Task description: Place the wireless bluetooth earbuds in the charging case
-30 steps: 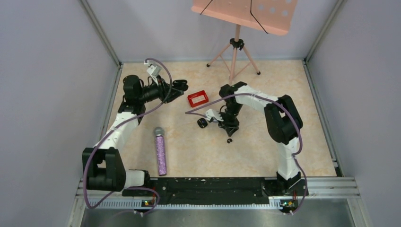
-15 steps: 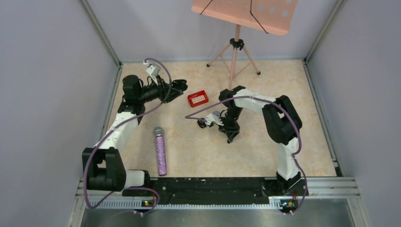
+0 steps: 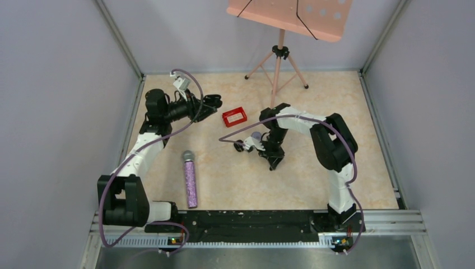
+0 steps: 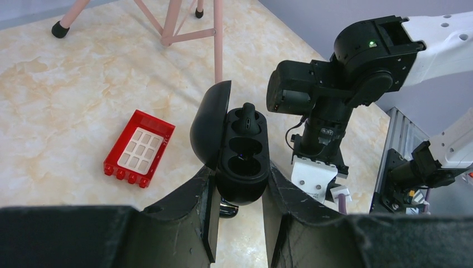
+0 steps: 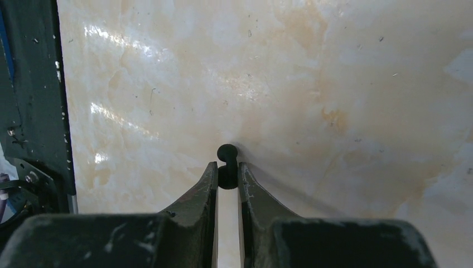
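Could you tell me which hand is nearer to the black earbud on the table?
Right. The right hand pinches the earbud between its fingertips; the left hand is across the table, holding the open charging case.

The top view looks down from high behind the arms onto the whole tabletop (image 3: 313,185). The left wrist view looks past the left end effector (image 4: 240,180) at the right arm (image 4: 357,61) and red tray (image 4: 139,148), both seen at a slant. The right wrist view faces the tabletop closely.

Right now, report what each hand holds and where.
Left hand: open charging case, by its base's sides. Right hand: black earbud, by its near end.
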Robot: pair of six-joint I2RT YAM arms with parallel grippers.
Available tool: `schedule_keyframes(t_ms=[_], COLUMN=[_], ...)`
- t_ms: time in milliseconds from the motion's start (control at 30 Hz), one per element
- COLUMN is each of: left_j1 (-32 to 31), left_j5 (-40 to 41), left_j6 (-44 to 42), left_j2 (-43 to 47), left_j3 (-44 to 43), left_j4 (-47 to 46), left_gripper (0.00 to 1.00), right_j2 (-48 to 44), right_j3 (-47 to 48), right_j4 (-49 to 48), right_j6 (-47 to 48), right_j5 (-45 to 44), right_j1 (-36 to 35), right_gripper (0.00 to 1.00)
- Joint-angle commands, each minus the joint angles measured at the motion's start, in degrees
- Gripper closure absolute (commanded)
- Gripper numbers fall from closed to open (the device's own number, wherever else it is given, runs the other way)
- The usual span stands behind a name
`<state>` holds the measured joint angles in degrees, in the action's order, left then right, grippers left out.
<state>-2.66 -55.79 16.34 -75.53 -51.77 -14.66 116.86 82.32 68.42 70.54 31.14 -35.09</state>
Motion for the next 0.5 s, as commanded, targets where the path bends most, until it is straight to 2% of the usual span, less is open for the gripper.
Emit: schedule_keyframes(t_ms=[0, 200, 333, 467], left_j1=[0.33, 0.07, -1.83, -5.66], left_j5=[-0.45, -3.50, -6.76, -9.70], left_j6=[-0.61, 0.34, -0.19, -4.09], left_j2=[-0.13, -1.78, -4.47, -6.92], left_j3=[-2.19, -2.11, -3.22, -5.96], left_j4=[-0.85, -3.77, -6.75, -6.69], left_gripper=[1.00, 1.00, 1.00, 1.00], right_j2=[-4.85, -11.46, -13.99, -12.51], right_j3=[4.75, 15.28, 30.55, 43.74], right_j4=[2.54, 4.99, 6.87, 3.28], right_j6=[-1.61, -9.59, -16.45, -27.37], right_j5=[2.84, 6.56, 10.01, 12.61], right_j1=[-0.48, 1.84, 2.22, 2.21], right_gripper=[0.97, 1.00, 1.00, 1.00])
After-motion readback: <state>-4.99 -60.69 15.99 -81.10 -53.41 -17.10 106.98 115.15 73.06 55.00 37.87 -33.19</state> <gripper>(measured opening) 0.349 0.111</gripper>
